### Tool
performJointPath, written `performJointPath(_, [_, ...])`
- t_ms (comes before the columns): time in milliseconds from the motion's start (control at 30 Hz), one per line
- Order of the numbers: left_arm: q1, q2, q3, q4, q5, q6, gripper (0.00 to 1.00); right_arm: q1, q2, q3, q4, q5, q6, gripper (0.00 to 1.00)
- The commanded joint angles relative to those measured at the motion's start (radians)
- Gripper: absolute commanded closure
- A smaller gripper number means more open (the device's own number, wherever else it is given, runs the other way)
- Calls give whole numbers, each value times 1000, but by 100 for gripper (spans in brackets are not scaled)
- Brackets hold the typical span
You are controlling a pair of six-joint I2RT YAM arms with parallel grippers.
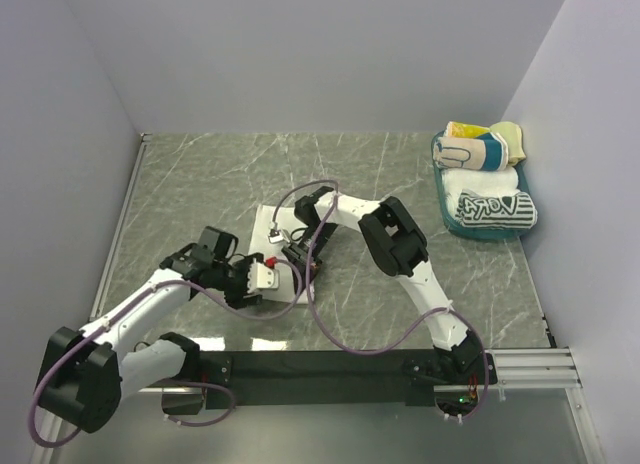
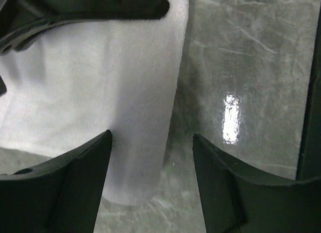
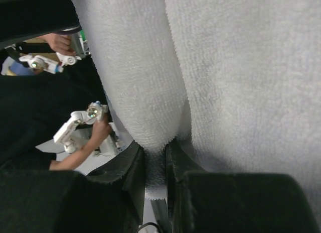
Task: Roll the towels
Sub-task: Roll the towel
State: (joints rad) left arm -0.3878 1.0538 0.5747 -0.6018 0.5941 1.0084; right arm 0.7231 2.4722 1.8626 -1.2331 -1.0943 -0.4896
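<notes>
The right gripper is pinching a fold of the white towel, its jaws clamping the nubby terry cloth. The left gripper is hanging with its jaws apart, straddling the towel's soft, rounded edge. The towel is lying mid-table on the glossy, grey-green veined table.

The bench has a grey-green marbled top with thin white veins. Plain pale walls close it in on three sides: a back wall, a left wall and a right wall. A silver metal rail runs along its left edge. In the left wrist view, a bright patch of light glares on the glossy top.
</notes>
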Motion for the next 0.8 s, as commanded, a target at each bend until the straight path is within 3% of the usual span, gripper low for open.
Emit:
performJointPath(0, [-74, 21, -27, 119, -111, 18, 33, -2, 82, -10, 24, 178, -27, 100])
performJointPath(67, [-91, 52, -47, 141, -135, 16, 38, -7, 77, -11, 27, 174, -24, 100])
performJointPath(200, [-106, 139, -75, 134, -194, 38, 69, -17, 57, -25, 61, 185, 5, 97])
performJointPath(400, [-106, 259, -35, 73, -217, -40, 90, -83, -67, -45, 163, 264, 81, 67])
performJointPath(433, [-105, 279, -21, 48, -218, -48, 91, -97, -93, -52, 188, 286, 95, 63])
performJointPath(500, [-100, 353, 43, 1, -194, -60, 96, -134, -182, -88, 281, 324, 144, 37])
performJointPath(567, [-91, 438, 126, -84, -142, -89, 99, -163, -270, -117, 332, 365, 167, 19])
performJointPath(767, [-59, 625, 322, -255, -57, -158, 99, -263, -525, -274, 529, 465, 227, 18])
